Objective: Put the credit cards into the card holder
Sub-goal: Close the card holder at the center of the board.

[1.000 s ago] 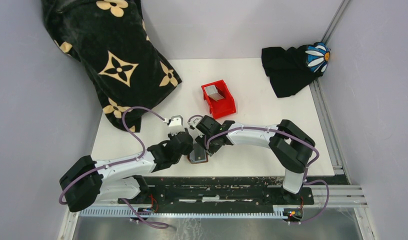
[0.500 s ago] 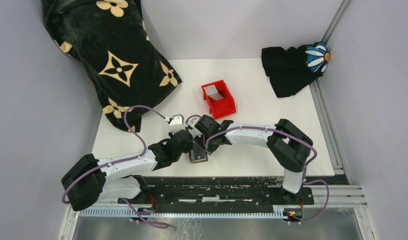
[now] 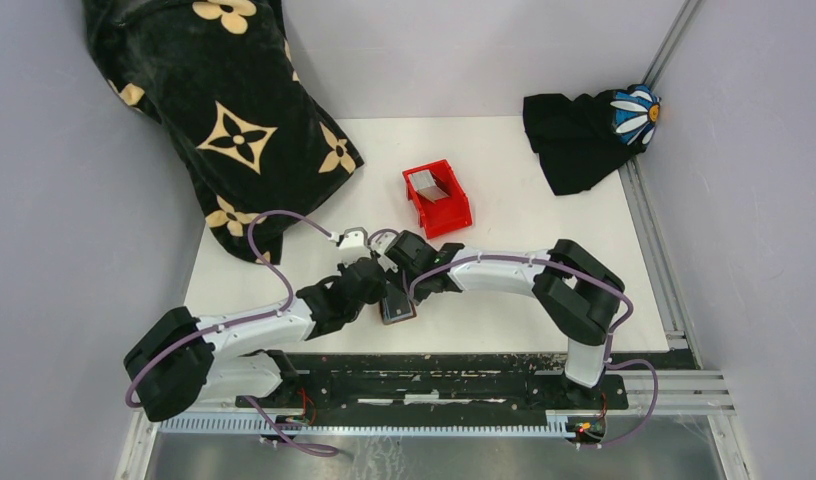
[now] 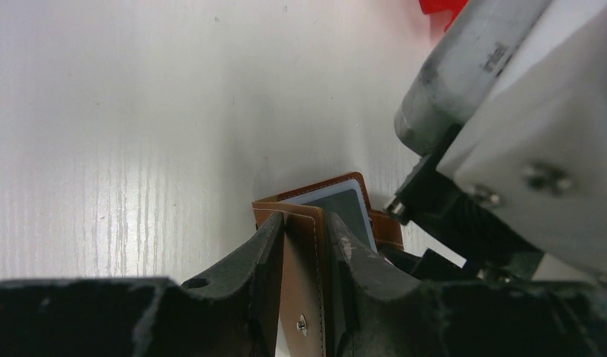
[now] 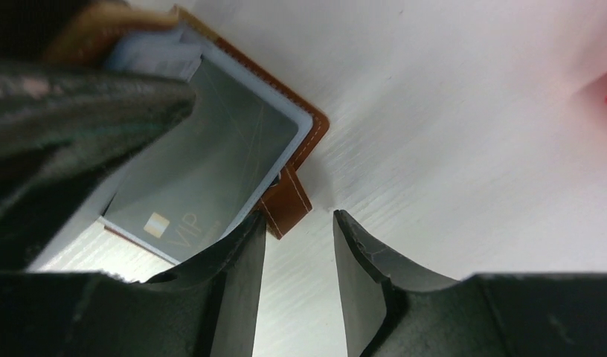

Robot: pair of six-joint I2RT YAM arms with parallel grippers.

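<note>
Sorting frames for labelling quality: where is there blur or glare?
Top external: sharp, evenly lit, soft shadows. Left wrist: small brown leather wallet crisp, left gripper's dark fingers blurred. Right wrist: silvery-grey flat card readable; right gripper's near fingers soft.

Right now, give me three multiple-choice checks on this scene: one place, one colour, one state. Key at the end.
1. The card holder lies:
A) against the far wall
B) on the table, close to its near edge
C) off the table

2. The bin is:
A) blue
B) green
C) red

3. The left gripper is:
A) shut on a flap of the card holder
B) open with nothing near it
C) out of every view

Key:
1 B, the top view shows it lying just inside the near edge.
2 C, it is plainly red in the top view.
3 A, the left wrist view shows both fingers pressed on the brown flap.
</note>
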